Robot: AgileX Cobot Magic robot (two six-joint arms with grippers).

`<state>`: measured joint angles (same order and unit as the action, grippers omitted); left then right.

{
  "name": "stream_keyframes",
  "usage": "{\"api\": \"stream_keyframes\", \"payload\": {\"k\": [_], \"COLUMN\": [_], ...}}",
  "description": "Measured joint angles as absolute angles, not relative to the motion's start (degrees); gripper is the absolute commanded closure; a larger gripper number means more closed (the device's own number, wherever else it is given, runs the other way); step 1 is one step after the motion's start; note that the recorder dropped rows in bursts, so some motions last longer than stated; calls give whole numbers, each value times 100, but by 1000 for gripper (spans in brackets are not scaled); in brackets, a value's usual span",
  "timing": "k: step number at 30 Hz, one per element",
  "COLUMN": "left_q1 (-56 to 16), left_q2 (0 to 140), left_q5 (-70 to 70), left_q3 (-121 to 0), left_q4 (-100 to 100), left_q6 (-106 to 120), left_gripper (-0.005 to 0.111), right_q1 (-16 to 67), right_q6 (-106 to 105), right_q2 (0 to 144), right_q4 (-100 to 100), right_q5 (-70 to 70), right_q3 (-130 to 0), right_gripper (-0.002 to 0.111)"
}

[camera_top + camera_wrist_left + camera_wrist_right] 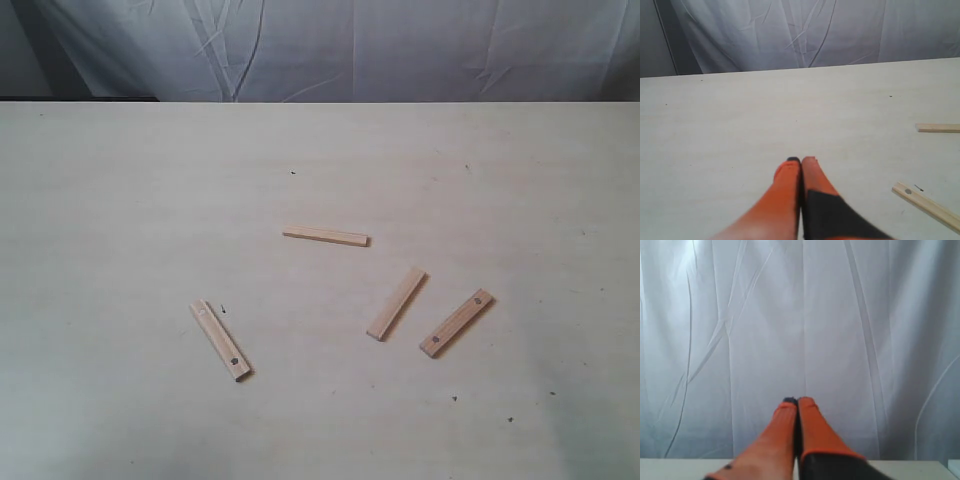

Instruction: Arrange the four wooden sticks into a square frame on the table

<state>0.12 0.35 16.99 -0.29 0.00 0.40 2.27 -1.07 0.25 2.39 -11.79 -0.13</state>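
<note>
The left gripper (pixel 801 160) is pointing out over the table (pixel 120 200), its two orange fingers pressing together with nothing between them. The right gripper (pixel 798 400) is aiming level at a white cloth (pixel 400 50), its fingers likewise lying closed and empty. In the exterior view the four wooden sticks (pixel 396 302) are lying flat and apart from one another, not yet forming a square. The level stick (pixel 326 236) is sitting just above the frame's centre. The plain slanted stick (pixel 396 302) and the holed slanted stick (pixel 457 322) are lying side by side at lower right. The lone stick (pixel 221 340) is angling across the lower left. In the left wrist view two sticks are being cut off by the picture's edge, and the blurred fingertips are hanging clear of the table. The right wrist view is showing only a thin strip of tabletop. The table is pale cream with faint grain and tiny dark specks, and the wrinkled cloth is hanging behind its far edge.
</note>
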Motion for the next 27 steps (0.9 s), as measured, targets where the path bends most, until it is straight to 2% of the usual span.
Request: {"api": "stream_keyframes", "payload": {"k": [6,12,20,27], "left_q1": [12,12,12,12], "left_q2": [35,35,35,35], "left_q5": [1699,1699,1699,1699], "left_q3": [-29,-29,-29,-29], "left_q4": [0,0,0,0], "left_q6": [40,40,40,40], "left_gripper": [107,107,107,107], "right_q1": [227,227,227,227], "right_q6": [-141,-297,-297,-281], "right_q2": [25,537,2737,4379], "right_q4": [688,948,1158,1663], "right_q5": [-1319,197,3046,3544], "right_q3": [-27,-1015,-2850,-3071], "right_gripper": [109,109,109,109]}}
